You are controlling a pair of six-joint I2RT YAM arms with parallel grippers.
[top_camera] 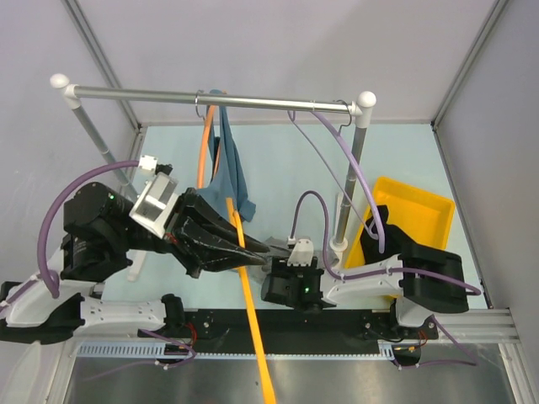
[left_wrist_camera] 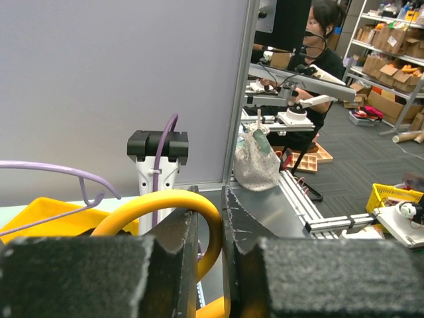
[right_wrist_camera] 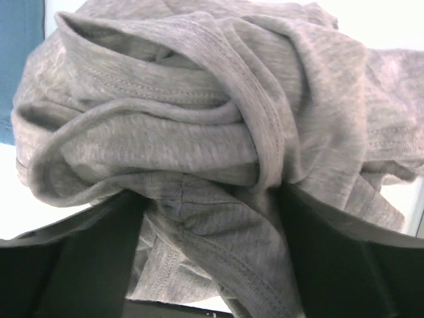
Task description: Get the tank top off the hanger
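My left gripper (top_camera: pixel 253 251) is shut on an orange hanger (top_camera: pixel 249 303), which slants from the jaws toward the near edge. In the left wrist view the jaws (left_wrist_camera: pixel 209 222) pinch the hanger's curved hook (left_wrist_camera: pixel 213 228). My right gripper (top_camera: pixel 274 252) is just right of the left one. In the right wrist view its fingers (right_wrist_camera: pixel 212 218) are closing on a bunched grey tank top (right_wrist_camera: pixel 192 132), which fills the frame. In the top view only a grey scrap (top_camera: pixel 274 246) shows at the jaws. I cannot tell whether the top still hangs on the hanger.
A rack rail (top_camera: pixel 253 102) spans the back with a second orange hanger (top_camera: pixel 204 143), a blue garment (top_camera: pixel 233 172) and a purple hanger (top_camera: pixel 341 147). The rack's right post (top_camera: pixel 349 194) stands close to my right arm. A yellow bin (top_camera: pixel 417 220) sits at the right.
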